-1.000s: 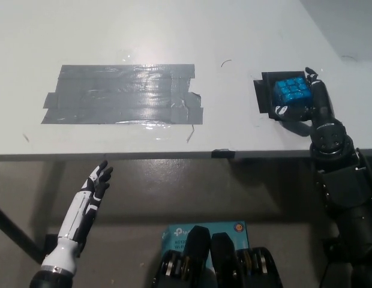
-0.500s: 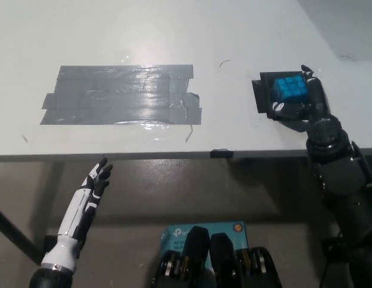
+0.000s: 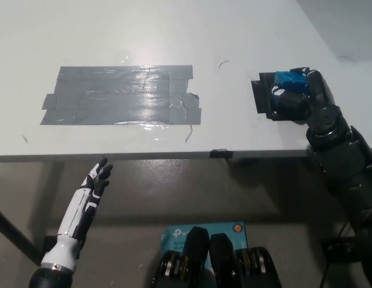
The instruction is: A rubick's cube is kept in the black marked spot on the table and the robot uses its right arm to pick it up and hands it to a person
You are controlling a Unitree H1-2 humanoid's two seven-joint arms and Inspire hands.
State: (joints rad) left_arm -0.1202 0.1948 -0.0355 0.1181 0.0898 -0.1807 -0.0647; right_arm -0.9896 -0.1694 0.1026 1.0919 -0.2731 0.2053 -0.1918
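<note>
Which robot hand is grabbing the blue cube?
The black right hand, up on the table, is closed around the cube over the black marked spot. The white left hand hangs open below the table edge.

single head view only, taken from above, aimed steeply down. white table (image 3: pixel 174 36) fills upper half, its near edge crossing mid-frame; floor seen below. left hand (image 3: pixel 96 180) lower left, right hand (image 3: pixel 300 99) at right.

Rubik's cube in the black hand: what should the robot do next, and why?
Probably lift it straight up. The black right hand has its fingers wrapped over the blue Rubik's cube, which seems to sit on the black marked spot. The white left hand rests below the table edge.
</note>
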